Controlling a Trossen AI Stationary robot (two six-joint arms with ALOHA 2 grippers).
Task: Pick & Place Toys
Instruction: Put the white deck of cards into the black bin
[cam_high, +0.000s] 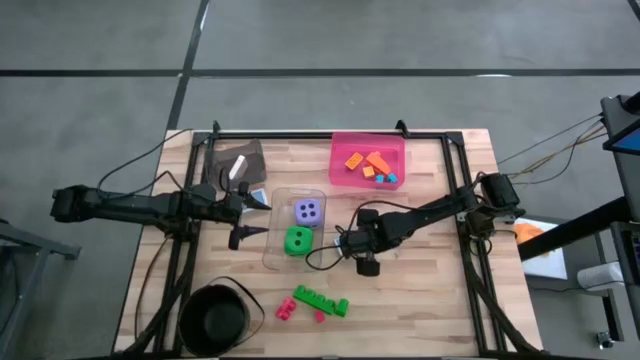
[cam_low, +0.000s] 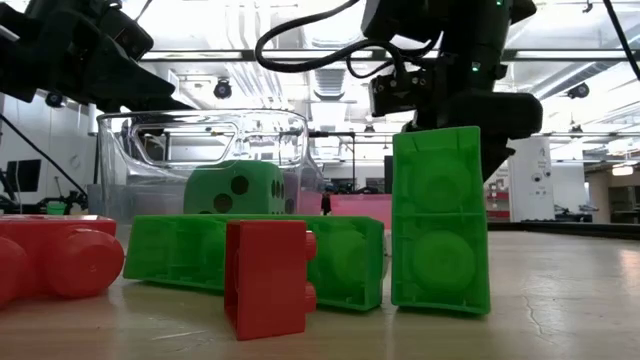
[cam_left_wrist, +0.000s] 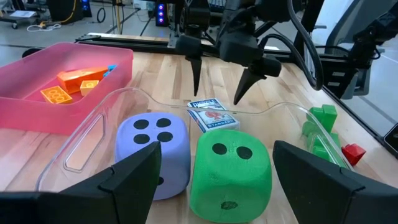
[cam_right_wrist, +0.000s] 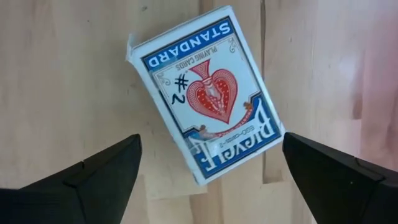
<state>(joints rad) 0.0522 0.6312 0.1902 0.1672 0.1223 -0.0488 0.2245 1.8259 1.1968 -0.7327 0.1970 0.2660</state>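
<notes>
1. Above a card box (cam_right_wrist: 208, 93), which lies flat on the table just beside the clear bin (cam_high: 275, 222), the right gripper (cam_left_wrist: 219, 87) hangs, fingers spread, touching nothing.
2. Left gripper (cam_high: 250, 218) is spread at the bin's other side.
3. Purple die (cam_high: 309, 211) and green die (cam_high: 297, 241) sit in the bin.

Two dice (cam_high: 303, 226), two card packs (cam_right_wrist: 208, 93), three bins (cam_high: 368, 160).
</notes>
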